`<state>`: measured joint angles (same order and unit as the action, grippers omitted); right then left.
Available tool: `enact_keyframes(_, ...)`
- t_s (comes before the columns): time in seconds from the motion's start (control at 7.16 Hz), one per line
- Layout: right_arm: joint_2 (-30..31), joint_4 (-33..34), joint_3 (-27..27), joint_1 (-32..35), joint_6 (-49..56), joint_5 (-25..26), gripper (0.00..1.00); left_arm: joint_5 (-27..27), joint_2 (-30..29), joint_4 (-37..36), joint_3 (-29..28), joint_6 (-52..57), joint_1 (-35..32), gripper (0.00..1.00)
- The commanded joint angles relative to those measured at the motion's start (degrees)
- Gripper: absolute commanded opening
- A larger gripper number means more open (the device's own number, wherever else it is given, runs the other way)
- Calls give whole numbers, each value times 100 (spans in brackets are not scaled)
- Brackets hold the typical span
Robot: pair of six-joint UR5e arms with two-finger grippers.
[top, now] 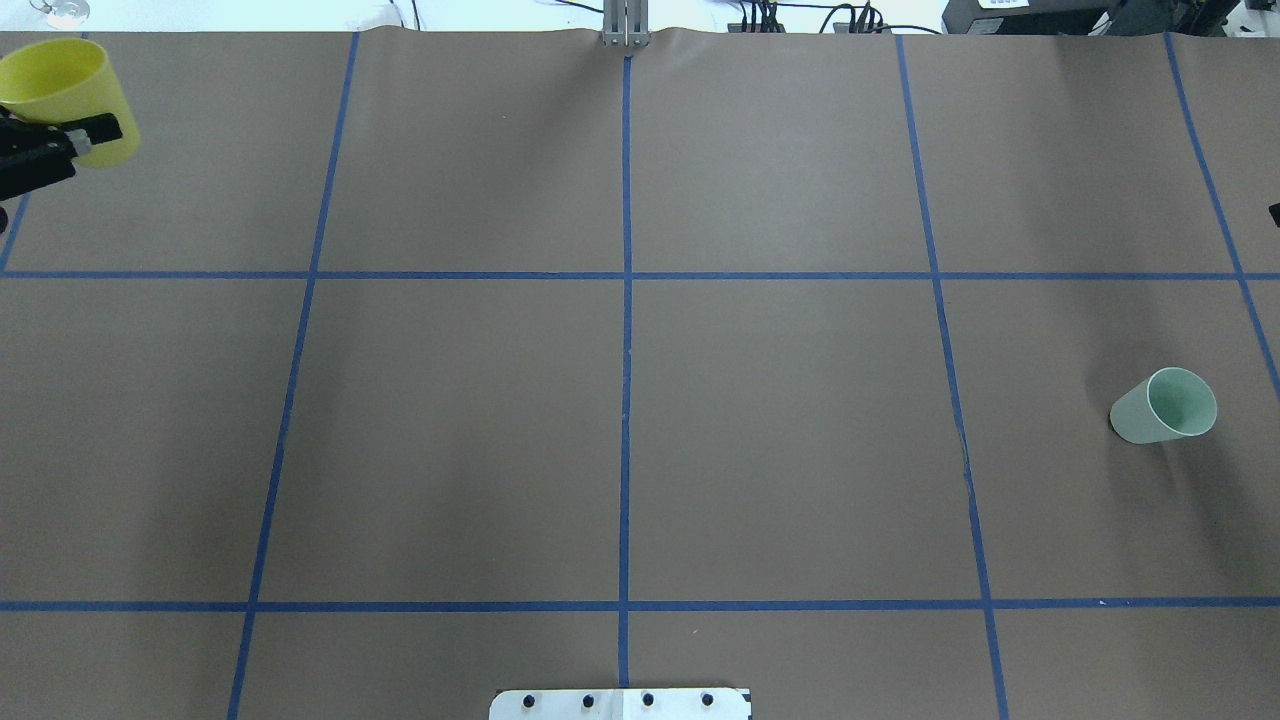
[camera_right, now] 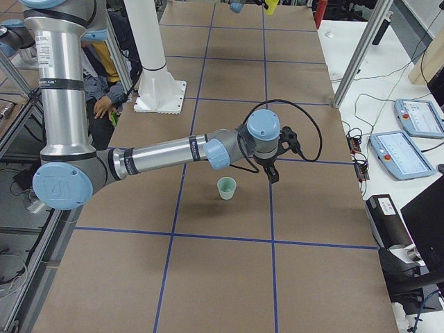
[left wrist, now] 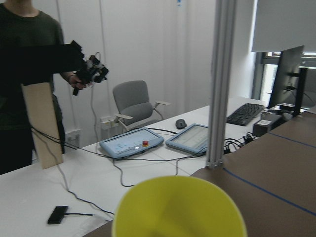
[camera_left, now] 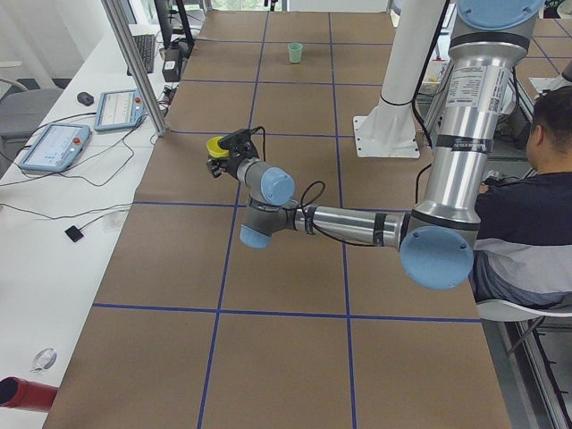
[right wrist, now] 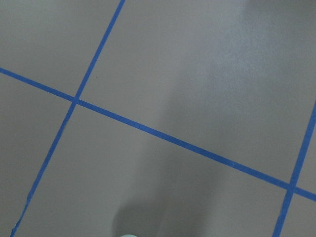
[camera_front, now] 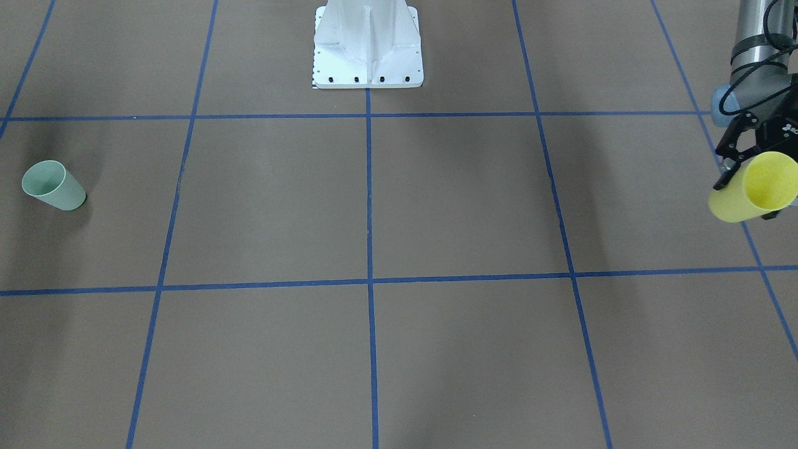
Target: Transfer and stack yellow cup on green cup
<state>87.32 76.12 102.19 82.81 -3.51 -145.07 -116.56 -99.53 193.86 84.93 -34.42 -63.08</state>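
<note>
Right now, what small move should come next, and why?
Probably the left hand should carry the yellow cup inward, toward the middle of the table. It grips that cup at the table's far left end, while the green cup stands upright near the opposite end, so the gap must be closed first.

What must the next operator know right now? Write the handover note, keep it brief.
Left gripper: shut on the small bright yellow plastic cup, at the left end of the table.
Right gripper: beside the pale mint-green plastic cup, not touching it; open.
Green cup: upright on the table's right side, empty.
Done: yellow cup grasped.
Left: carry it across and stack it on the green cup.
</note>
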Motion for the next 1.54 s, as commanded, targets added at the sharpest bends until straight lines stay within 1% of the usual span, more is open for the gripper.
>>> enact_keyframes(0.0, -781, 8, 90, -456, -919, -110, 99, -113, -660, -24, 41, 41, 978, 4)
enact_keyframes(0.28, -1679, 87, -6, -1193, -1718, 21, 99, -51, -988, -59, -3, 241, 1752, 3)
enact_keyframes(0.42, -2040, 70, 37, -1511, -2567, 266, 99, -43, -1015, -59, -20, 295, 1930, 3)
enact_keyframes(0.56, -2409, 61, 72, -1931, -3428, 321, 99, -43, -1033, -59, -38, 296, 1958, 3)
enact_keyframes(0.7, -2795, 35, 90, -2301, -4316, 504, 99, -43, -1042, -68, -73, 409, 2027, 3)
enact_keyframes(0.84, -3017, 52, 151, -2705, -4873, 662, 99, 105, -1164, -68, -300, 897, 2054, 3)
enact_keyframes(0.98, -3193, 61, 195, -3040, -5287, 751, 99, 559, -1252, -68, -441, 1703, 2168, 2)
enact_keyframes(1.12, -3377, 78, 239, -3400, -5613, 952, 99, 607, -1349, -68, -469, 2094, 2308, 7)
enact_keyframes(1.26, -3614, 87, 240, -3856, -6025, 1311, 100, 608, -1506, -242, -443, 2115, 2318, 9)
enact_keyframes(1.4, -3843, 201, 240, -4156, -6378, 1584, 100, 617, -1551, -470, -416, 2115, 2318, 9)
